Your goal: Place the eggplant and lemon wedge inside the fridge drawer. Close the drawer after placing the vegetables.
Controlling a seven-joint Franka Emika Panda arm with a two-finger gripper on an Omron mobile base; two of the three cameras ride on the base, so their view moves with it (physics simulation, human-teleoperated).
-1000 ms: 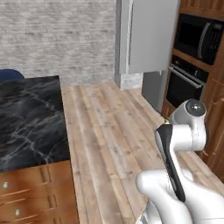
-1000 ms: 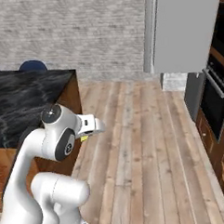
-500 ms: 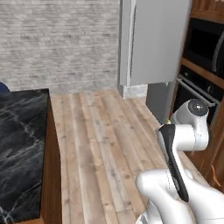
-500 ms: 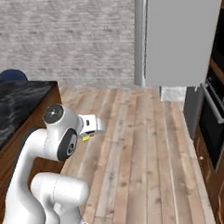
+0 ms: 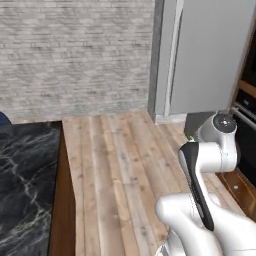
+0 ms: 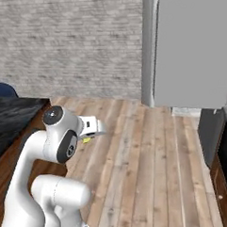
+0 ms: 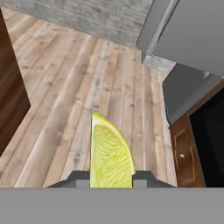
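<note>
Yellow-green lemon wedge [image 7: 110, 154] sits clamped in the gripper [image 7: 111, 178] at bottom centre, while the fridge [image 5: 210, 55] now looms nearer, upper right, so delivery approaches.

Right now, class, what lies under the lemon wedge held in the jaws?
Under the lemon wedge lies bare wooden floor. The planks directly beneath it are covered by the wedge itself.

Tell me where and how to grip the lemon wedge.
Across its width at the thick end, as the gripper holds it now: the lemon wedge stands between the fingertips, pointed tip away from the hand. Flat faces seat the pads; the curved rind would probably slip.
</note>
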